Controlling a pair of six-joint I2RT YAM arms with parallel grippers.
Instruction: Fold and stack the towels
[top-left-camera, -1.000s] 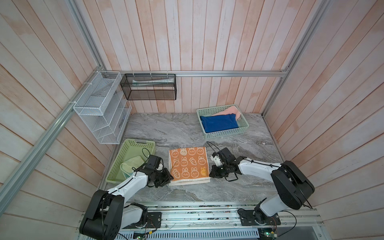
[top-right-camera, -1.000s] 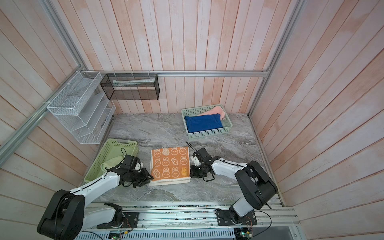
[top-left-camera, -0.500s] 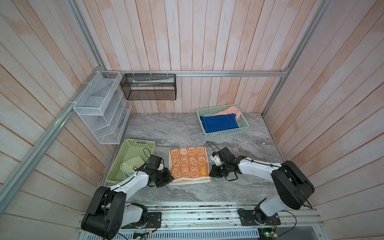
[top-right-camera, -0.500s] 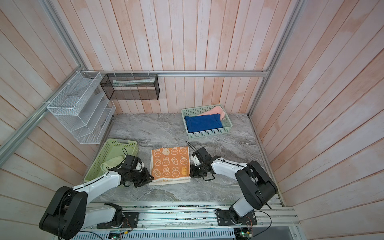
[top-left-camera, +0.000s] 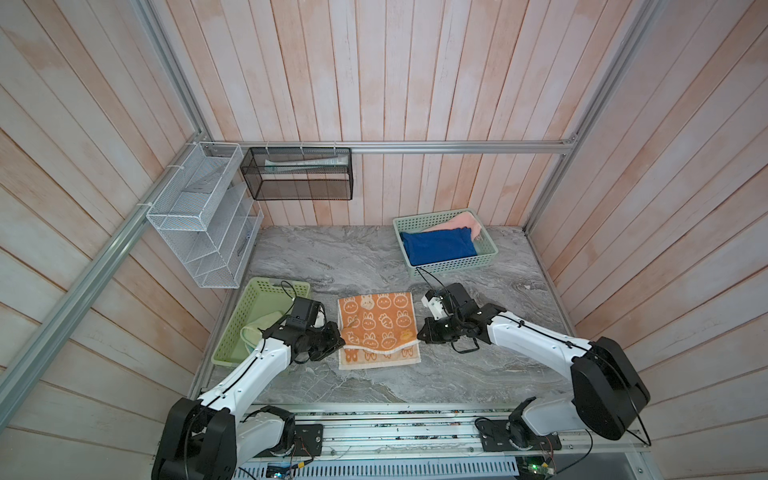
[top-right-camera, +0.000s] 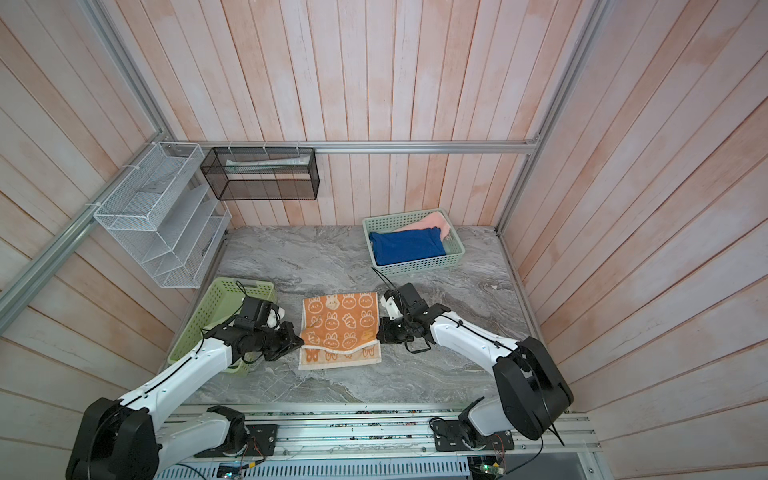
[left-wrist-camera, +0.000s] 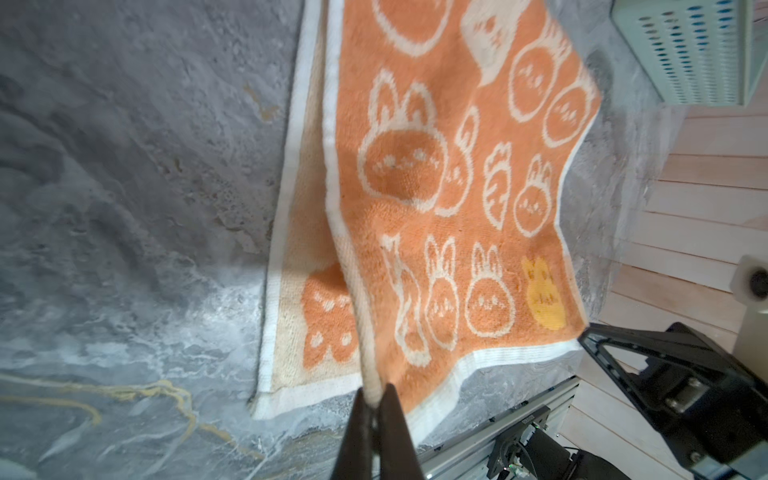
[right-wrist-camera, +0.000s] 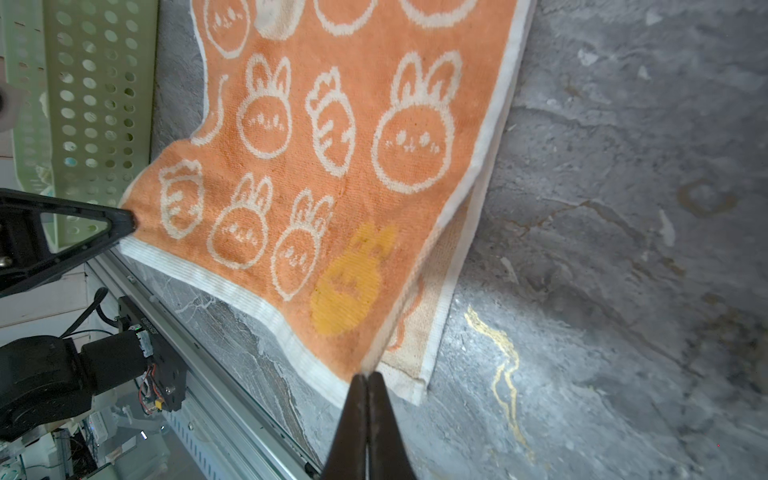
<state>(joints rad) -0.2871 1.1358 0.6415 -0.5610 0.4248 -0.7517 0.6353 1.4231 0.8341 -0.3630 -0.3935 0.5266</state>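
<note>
The left fingers (left-wrist-camera: 397, 432) are pinched together on one corner of the orange bunny towel (top-left-camera: 376, 322); the right fingers (right-wrist-camera: 351, 428) are clamped on the corner opposite; the held edge hangs raised above the towel's lower layer, which lies flat on the grey counter (top-left-camera: 316, 257); the blue towel (top-left-camera: 440, 247) and pink towel (top-left-camera: 461, 222) sit in the far basket (top-left-camera: 453, 266), touching each other.
</note>
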